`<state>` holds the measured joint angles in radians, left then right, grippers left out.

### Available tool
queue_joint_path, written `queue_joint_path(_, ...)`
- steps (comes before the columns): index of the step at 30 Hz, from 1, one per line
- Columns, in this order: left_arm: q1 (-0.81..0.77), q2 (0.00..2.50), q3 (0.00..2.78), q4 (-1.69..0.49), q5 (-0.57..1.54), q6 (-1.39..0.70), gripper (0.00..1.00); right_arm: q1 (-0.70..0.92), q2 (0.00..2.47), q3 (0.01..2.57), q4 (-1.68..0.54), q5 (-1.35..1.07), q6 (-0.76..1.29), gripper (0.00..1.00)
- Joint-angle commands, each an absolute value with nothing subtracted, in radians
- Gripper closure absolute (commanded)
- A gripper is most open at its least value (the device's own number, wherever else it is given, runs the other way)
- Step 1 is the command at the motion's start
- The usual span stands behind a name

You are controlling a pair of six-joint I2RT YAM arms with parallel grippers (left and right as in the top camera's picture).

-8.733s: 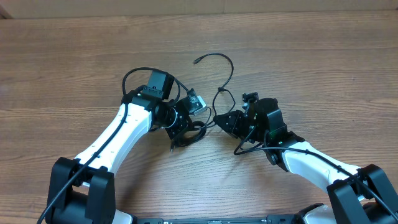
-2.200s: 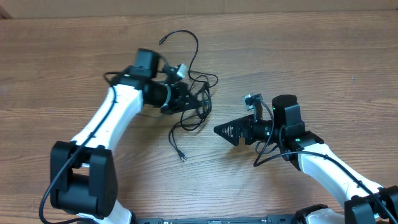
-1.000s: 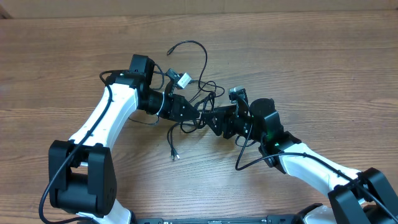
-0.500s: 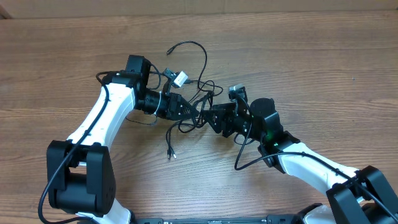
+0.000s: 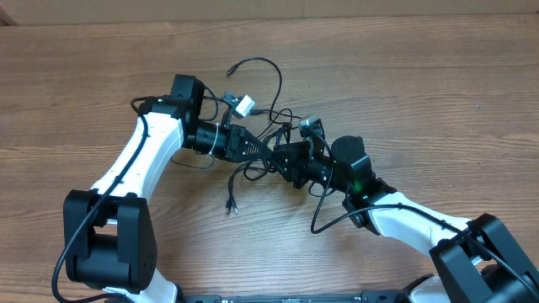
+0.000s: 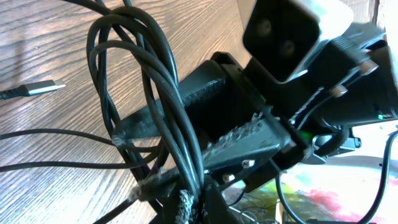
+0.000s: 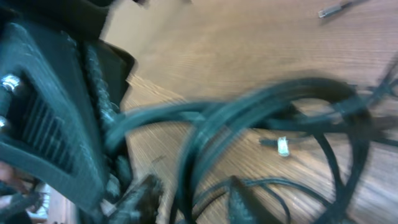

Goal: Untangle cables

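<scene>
Wooden table (image 5: 421,84): right fingers (image 5: 293,158), spread, have closed in from 4 o'clock around cables (image 6: 177,134) pinched by left fingers (image 5: 242,145); pulling apart can begin.

This looks like a robotics lab station to me. A plain wood-grain bench (image 5: 438,84) carries only loose black cables (image 5: 271,118). My white-and-black left arm (image 5: 143,168) and right arm (image 5: 413,220) reach in from its near edge. A small twin-lens camera (image 6: 286,34) sits on my right wrist.
</scene>
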<state>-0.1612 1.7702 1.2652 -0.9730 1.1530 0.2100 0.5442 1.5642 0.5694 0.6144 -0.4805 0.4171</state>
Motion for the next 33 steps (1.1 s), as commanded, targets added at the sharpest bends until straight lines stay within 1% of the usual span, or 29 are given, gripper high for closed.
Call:
queue_joint_path(1,-0.182,1.771,1.28,-0.972,1.194,0.243,0.96,0.551,1.568,0.57,0.627,-0.473,0.473,0.92)
queue_joint_path(2,-0.184,1.771,1.28,-0.972,1.189,0.25,0.96,0.55,1.568,0.57,0.618,-0.48,0.489,0.96)
queue_joint_path(5,-0.184,1.771,1.28,-0.975,1.089,0.247,0.96,0.521,1.567,0.57,0.608,-0.606,0.508,0.96)
queue_joint_path(7,-0.184,1.771,1.28,-0.988,0.925,0.247,0.96,0.472,1.565,0.57,0.625,-0.725,0.57,0.96)
queue_joint_path(10,-0.184,1.771,1.28,-1.015,0.663,0.204,0.96,0.353,1.559,0.57,0.689,-0.926,0.701,0.96)
queue_joint_path(13,-0.184,1.771,1.279,-1.02,0.498,0.126,0.96,0.196,1.559,0.57,0.857,-1.114,0.905,0.96)
queue_joint_path(15,-0.184,1.771,1.279,-1.02,0.427,0.08,0.96,0.101,1.559,0.57,1.007,-1.175,1.052,0.96)
queue_joint_path(18,-0.187,1.771,1.278,-1.021,0.404,0.066,0.96,-0.054,1.559,0.57,1.241,-1.182,1.225,0.96)
queue_joint_path(21,-0.196,1.771,1.278,-1.029,0.342,0.065,0.96,-0.219,1.559,0.57,1.363,-1.125,1.319,0.96)
queue_joint_path(23,-0.199,1.771,1.278,-1.034,0.218,0.002,0.96,-0.326,1.559,0.57,1.355,-1.087,1.356,0.96)
queue_joint_path(26,-0.199,1.771,1.278,-1.043,-0.056,-0.22,0.96,-0.464,1.559,0.57,1.284,-1.079,1.361,0.96)
queue_joint_path(28,-0.197,1.771,1.278,-1.041,-0.139,-0.315,0.96,-0.525,1.559,0.57,1.219,-1.115,1.361,0.96)
queue_joint_path(29,-0.197,1.771,1.278,-1.032,-0.12,-0.318,0.96,-0.538,1.559,0.57,1.193,-1.143,1.36,0.92)
queue_joint_path(32,-0.204,1.771,1.278,-0.992,0.037,-0.281,0.96,-0.532,1.559,0.569,1.134,-1.259,1.291,0.5)
queue_joint_path(33,-0.21,1.771,1.278,-0.973,0.104,-0.254,0.96,-0.515,1.559,0.569,1.115,-1.301,1.243,0.45)
